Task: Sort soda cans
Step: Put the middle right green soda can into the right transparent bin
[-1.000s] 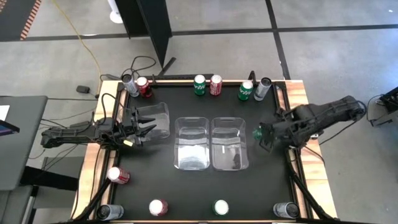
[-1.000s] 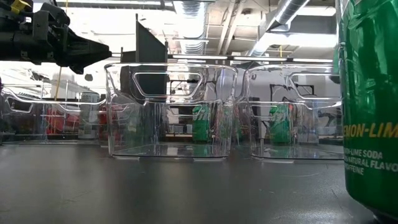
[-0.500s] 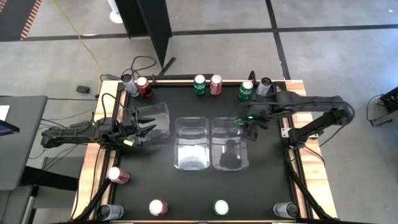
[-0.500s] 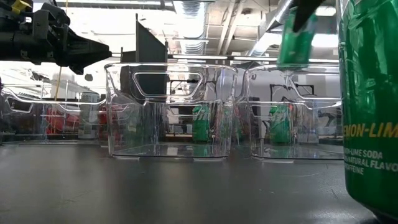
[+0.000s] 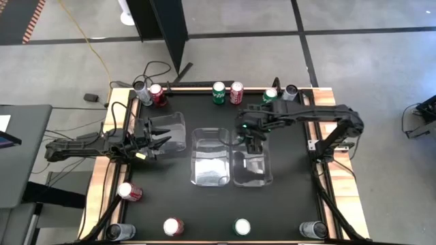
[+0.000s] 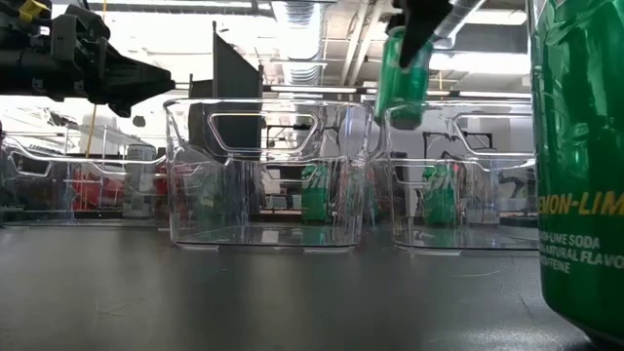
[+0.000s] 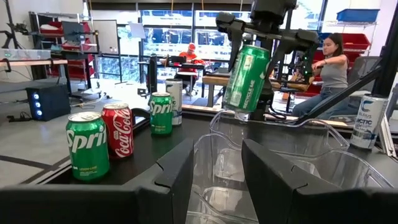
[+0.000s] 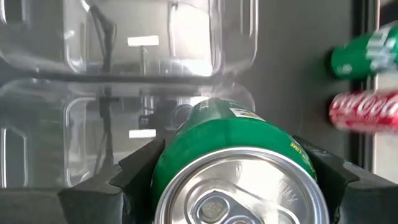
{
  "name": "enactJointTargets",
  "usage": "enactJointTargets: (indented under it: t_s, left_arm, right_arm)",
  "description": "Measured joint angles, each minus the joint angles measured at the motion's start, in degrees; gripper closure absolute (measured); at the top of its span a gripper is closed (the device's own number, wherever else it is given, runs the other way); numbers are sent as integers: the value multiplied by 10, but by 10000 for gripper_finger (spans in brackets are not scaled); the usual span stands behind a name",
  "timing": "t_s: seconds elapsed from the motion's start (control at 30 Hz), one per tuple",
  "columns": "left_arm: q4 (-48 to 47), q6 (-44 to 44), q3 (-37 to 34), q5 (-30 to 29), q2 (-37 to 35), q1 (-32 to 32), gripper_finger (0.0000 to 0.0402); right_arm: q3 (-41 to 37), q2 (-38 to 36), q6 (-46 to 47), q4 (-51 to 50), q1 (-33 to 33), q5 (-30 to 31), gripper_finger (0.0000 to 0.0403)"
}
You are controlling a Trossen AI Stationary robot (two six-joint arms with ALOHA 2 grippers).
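My right gripper [image 5: 246, 131] is shut on a green soda can [image 7: 245, 78] above the far left corner of the right clear bin [image 5: 262, 173]. The can's bottom is about level with the bin's rim. My left gripper [image 5: 161, 136] stands open above the left clear bin [image 5: 176, 126] and touches nothing. Other soda cans stand upright on their bottoms on the black tabletop: red [image 5: 236, 91], green [image 5: 219, 92] and silver [image 5: 291, 92] ones along the far edge, and red [image 5: 173, 226], green [image 5: 242, 226] and dark [image 5: 313, 230] ones along the near edge. My right gripper pinches the green can's side wall just under its top rim [image 8: 171, 158] between its two fingers [image 8: 134, 174], one on each side. The fingers come from above, slanting down. The can hangs below them, tilted, clear of the bin and the table.
A middle clear bin [image 5: 210, 167] stands against the right bin. More cans stand at the far left [image 5: 157, 94], near left [image 5: 129, 192] and near left corner [image 5: 120, 232]. One green can [image 6: 580, 166] stands close in front of the low camera.
My right gripper has carried the green can from near the table's right edge toward the left, to above the right bin's far left corner, and has rolled about its own axis on the way. The can has stayed clear of the table.
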Motion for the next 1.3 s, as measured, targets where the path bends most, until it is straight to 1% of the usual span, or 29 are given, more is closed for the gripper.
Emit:
enactJointTargets:
  t_s: [0.17, 0.43, 0.63, 0.73, 0.9, 1.0, 1.1, 1.2, 1.3]
  left_arm:
    - [0, -3, 0, 0, 0, 0, 270]
    - [0, -11, 0, 0, 0, 0, 270]
    - [-1, -18, 0, 0, 0, 0, 270]
    - [-2, -24, 0, 0, 0, 0, 270]
    - [-2, -24, 0, 0, 0, 0, 270]
    - [-2, -24, 0, 0, 0, 0, 270]
    - [-5, -24, 0, 0, 0, 0, 270]
    - [-7, -24, 0, 0, 0, 0, 270]
    - [-7, -24, 0, 0, 0, 0, 270]
  right_arm:
    - [83, 54, -46, 3, 0, -1, 101]
    - [215, 164, -110, -7, -1, -42, 101]
    - [284, 235, -135, -16, -4, -62, 101]
    - [299, 264, -138, -33, -9, -71, 101]
    - [300, 298, -136, -47, -24, -89, 102]
    - [300, 308, -136, -44, -33, -95, 102]
    - [298, 318, -135, -44, -45, -117, 102]
    - [281, 317, -135, -28, -54, -123, 102]
    - [272, 317, -126, -25, -62, -142, 102]
